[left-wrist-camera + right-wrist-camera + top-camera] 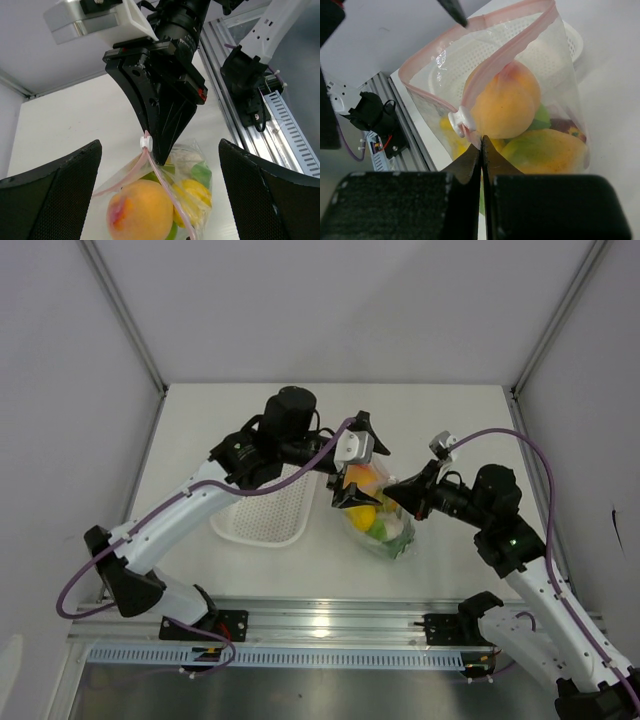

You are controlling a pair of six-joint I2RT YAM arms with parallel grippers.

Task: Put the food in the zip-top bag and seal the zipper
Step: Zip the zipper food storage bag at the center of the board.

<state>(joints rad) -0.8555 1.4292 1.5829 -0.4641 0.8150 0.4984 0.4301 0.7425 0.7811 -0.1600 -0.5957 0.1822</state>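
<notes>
The clear zip-top bag (385,525) is held up off the table, right of the white basket. Its mouth gapes, and the two sides of the pink zipper (510,55) stand apart. Inside the bag are an orange-yellow fruit (505,102), a second yellow fruit (192,192), green pieces and a dark red apple (566,127). My right gripper (482,142) is shut on the bag's edge just beside the white slider (458,122). My left gripper (160,150) is wide open, one finger on each side of the bag's top. One left fingertip (455,12) is close to the far lip.
The white perforated basket (265,520) stands left of the bag, under my left arm; it shows nothing inside. An aluminium rail (330,625) runs along the near table edge. Grey walls close in the left, right and back.
</notes>
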